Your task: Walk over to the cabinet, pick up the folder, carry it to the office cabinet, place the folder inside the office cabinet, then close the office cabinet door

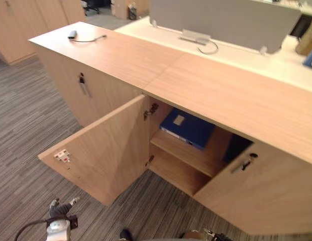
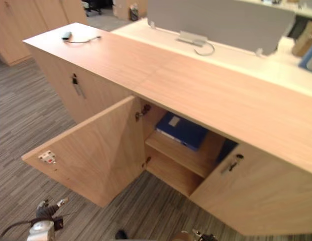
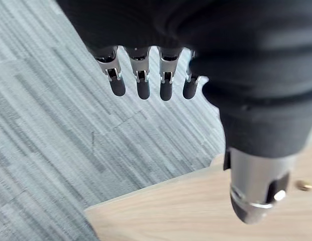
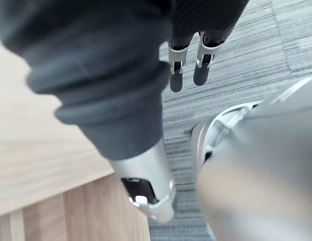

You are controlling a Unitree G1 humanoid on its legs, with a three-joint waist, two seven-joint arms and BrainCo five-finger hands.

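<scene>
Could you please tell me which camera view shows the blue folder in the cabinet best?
The left eye view: the blue folder lies on the cabinet's shelf, its face and label clear. The right eye view shows nearly the same. Both wrist views face carpet and wood.

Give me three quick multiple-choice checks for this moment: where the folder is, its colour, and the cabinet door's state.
1. Where is the folder? A on the cabinet top; B on the shelf inside the office cabinet; C on the carpet.
2. Folder colour? A red; B green; C blue.
3. The left door is: A open; B shut; C missing.
Answers: B, it lies on the shelf in the open compartment; C, its cover is blue with a pale label; A, the door stands swung out over the carpet.
</scene>
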